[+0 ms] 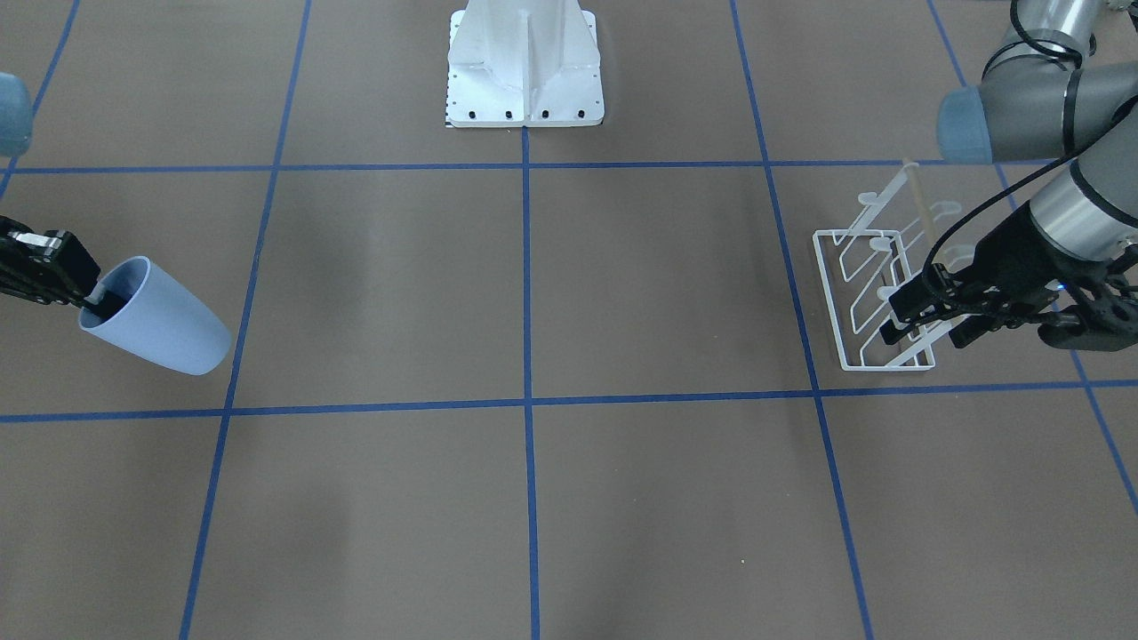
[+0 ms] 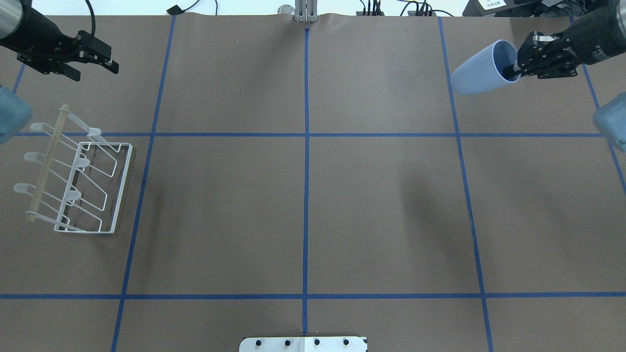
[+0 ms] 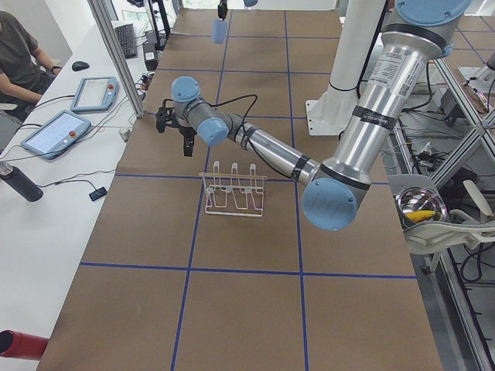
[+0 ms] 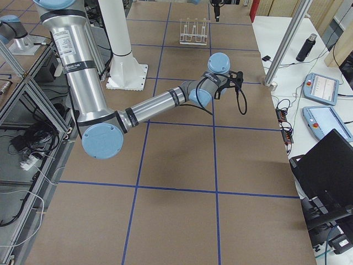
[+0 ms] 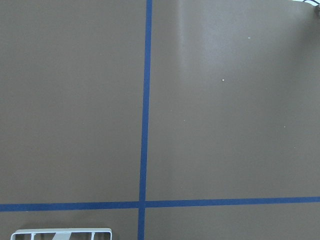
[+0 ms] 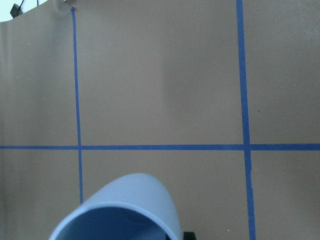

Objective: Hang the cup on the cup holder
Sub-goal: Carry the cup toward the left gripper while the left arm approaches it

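Observation:
The pale blue cup [image 2: 479, 71] is held in the air at the far right, tipped on its side. My right gripper [image 2: 513, 72] is shut on its rim, one finger inside the mouth. It also shows in the front view [image 1: 164, 324] and low in the right wrist view [image 6: 120, 210]. The white wire cup holder [image 2: 80, 181] with its wooden dowel [image 2: 48, 161] stands on the table at the left. My left gripper [image 2: 98, 73] is open and empty, raised beyond the rack's far end. A corner of the rack [image 5: 60, 233] shows in the left wrist view.
The white pedestal base [image 1: 524, 80] stands at the table's middle on the robot's side. Blue tape lines grid the brown table [image 2: 303, 195]. Tablets and an operator are off the table's far side in the left exterior view.

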You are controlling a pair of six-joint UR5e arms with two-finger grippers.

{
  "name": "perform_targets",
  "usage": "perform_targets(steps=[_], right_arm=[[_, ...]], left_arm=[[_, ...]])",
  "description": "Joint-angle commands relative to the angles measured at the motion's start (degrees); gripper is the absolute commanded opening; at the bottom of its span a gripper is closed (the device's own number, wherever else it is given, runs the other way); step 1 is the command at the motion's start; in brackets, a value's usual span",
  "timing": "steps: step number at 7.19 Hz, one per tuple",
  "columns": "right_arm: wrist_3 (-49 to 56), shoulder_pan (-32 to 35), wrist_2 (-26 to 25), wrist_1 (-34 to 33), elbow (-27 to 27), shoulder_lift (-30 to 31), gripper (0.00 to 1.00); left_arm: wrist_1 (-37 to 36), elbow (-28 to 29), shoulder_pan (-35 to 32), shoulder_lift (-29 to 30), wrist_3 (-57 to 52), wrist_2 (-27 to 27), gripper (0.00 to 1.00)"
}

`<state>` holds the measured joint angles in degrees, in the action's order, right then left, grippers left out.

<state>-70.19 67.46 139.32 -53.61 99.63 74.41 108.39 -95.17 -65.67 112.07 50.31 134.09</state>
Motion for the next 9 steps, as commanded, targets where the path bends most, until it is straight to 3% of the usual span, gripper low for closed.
perform_targets(steps=[1, 3, 6, 9], right_arm=[[-12.5, -7.1, -9.1, 15.3, -2.6, -0.1, 0.00], [-17.2, -10.4, -9.1, 17.5, -3.7, -4.0, 0.00], [-31.9, -14.4, -10.4, 27.2, -6.5, -8.7, 0.00], [-45.1, -17.6, -10.8, 44.8, -13.6, -11.0, 0.00]], left_arm=[[0.9, 0.2, 1.2, 2.4, 5.0, -0.3, 0.98], [9.4, 0.7, 3.6, 3.2, 16.0, -0.3, 0.98], [34.4, 6.0, 6.7, 4.1, 35.1, -2.3, 0.98], [47.2, 8.3, 8.4, 7.1, 49.9, -2.3, 0.98]])
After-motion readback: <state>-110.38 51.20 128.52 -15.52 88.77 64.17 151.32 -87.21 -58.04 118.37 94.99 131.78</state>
